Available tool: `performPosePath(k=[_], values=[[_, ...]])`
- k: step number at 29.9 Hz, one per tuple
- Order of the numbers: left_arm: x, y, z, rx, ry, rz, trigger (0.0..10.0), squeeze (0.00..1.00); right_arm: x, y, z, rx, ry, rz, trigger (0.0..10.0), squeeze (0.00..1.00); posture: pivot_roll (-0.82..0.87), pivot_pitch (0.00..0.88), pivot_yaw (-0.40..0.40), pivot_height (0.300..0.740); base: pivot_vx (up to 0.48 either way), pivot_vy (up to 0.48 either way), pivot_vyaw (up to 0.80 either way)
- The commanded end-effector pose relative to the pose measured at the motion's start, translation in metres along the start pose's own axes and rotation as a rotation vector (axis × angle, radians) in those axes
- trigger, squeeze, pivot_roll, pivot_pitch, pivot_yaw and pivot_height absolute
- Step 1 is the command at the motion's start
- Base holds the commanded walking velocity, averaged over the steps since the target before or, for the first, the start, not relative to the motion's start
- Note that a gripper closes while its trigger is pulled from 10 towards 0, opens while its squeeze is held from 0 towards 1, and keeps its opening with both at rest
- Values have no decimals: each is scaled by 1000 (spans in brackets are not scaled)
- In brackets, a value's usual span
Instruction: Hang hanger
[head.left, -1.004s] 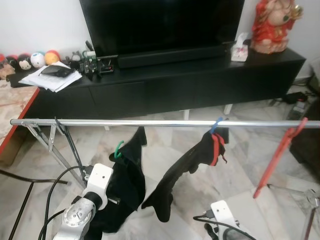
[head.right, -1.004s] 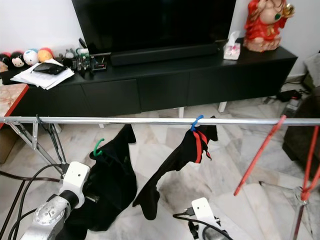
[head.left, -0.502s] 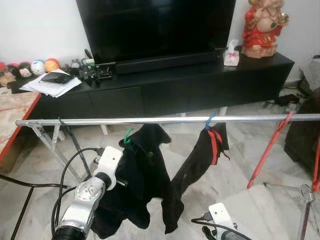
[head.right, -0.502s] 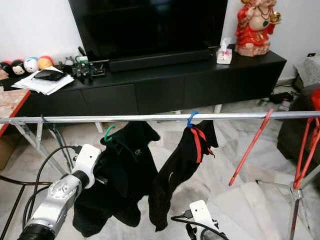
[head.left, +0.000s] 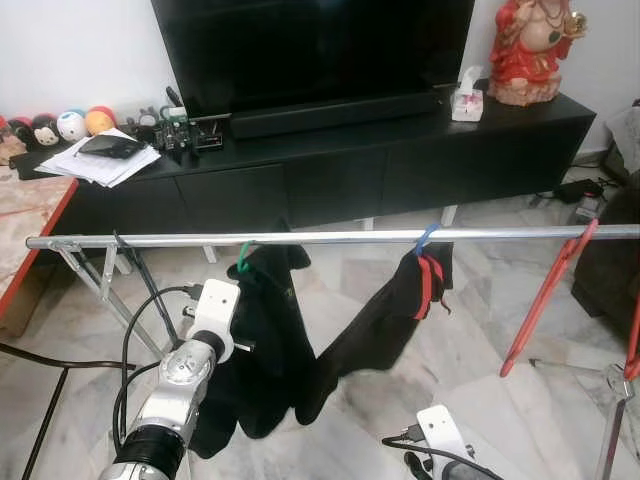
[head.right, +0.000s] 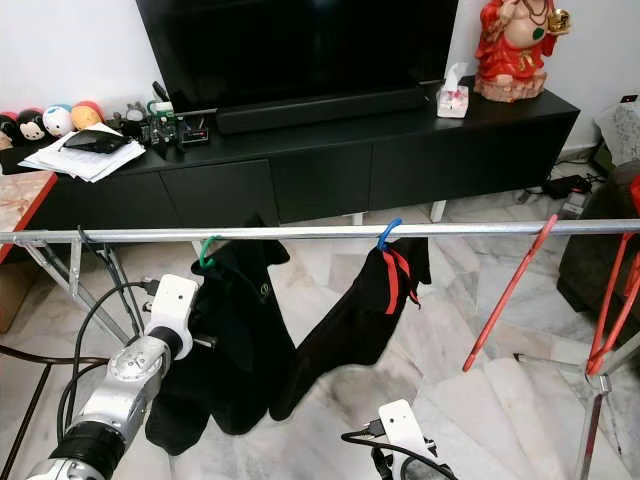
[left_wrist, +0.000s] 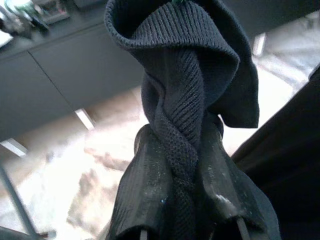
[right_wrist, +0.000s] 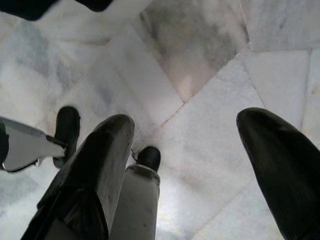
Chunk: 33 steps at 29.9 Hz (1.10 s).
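A green hanger hook (head.left: 243, 258) meets the silver rail (head.left: 330, 238) left of centre; I cannot tell whether it rests over the rail. A black garment (head.left: 272, 345) hangs from it. My left gripper (left_wrist: 182, 190) is shut on a twisted fold of this garment just below the hook, with the white wrist (head.left: 215, 305) beside the cloth. A second black garment with red trim (head.left: 385, 315) hangs on a blue hook (head.left: 427, 238). My right gripper (right_wrist: 187, 125) hangs open low over the marble floor.
A red hanger (head.left: 545, 295) leans from the rail at the right. Behind the rail stands a black TV console (head.left: 400, 150) carrying a TV, a red statue (head.left: 525, 50), a tissue box and papers (head.left: 100, 160). Slanted rack legs (head.left: 100, 290) and cables lie at left.
My left gripper has moved the black garment, so the green hook rose from well below the rail up to it. The camera view has also shifted slightly.
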<state>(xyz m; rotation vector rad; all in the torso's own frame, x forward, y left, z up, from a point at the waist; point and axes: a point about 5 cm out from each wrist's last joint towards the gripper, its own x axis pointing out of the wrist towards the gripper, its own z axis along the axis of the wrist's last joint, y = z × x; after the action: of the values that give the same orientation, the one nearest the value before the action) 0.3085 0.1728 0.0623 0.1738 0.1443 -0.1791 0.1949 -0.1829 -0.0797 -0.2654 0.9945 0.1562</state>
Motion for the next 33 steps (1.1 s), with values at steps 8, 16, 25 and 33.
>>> performPosePath(k=[8, 16, 25, 33], values=[[-39, 9, -6, -9, -95, 85, 10000, 0, 0, 1, -2, 34, 2, -16, 10000, 0, -138, 0, 87, 740, 0, 92, 0], [-38, 5, -1, -7, -103, 85, 10000, 0, 0, 1, -3, 75, 12, -23, 10000, 0, -141, 0, 87, 740, 0, 402, -305], [-36, 1, 2, -10, -105, 69, 10000, 0, 0, 1, -2, 69, 4, -27, 10000, 0, -144, 0, 90, 740, 0, 356, -583], [-37, -8, 5, -5, -114, -5, 10000, 0, 0, 1, -3, 82, 5, -29, 10000, 0, -141, 0, 89, 740, 0, 0, -205]])
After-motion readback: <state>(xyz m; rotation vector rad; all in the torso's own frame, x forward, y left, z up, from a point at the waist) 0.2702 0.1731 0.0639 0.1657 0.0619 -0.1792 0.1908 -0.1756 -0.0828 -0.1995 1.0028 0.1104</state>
